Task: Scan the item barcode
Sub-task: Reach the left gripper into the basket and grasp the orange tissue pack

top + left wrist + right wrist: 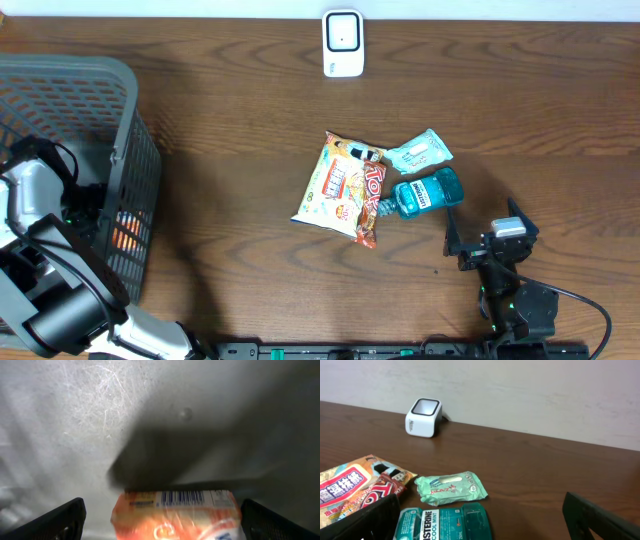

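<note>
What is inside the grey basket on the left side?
An orange packet with a barcode lies on the basket floor. The left arm hides the rest from above.

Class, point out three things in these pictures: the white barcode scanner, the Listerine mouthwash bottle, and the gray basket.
white barcode scanner (342, 43): overhead view, on its top face.
Listerine mouthwash bottle (437, 522): right wrist view, on its label.
gray basket (140, 190): overhead view, on its mesh side wall.
</note>
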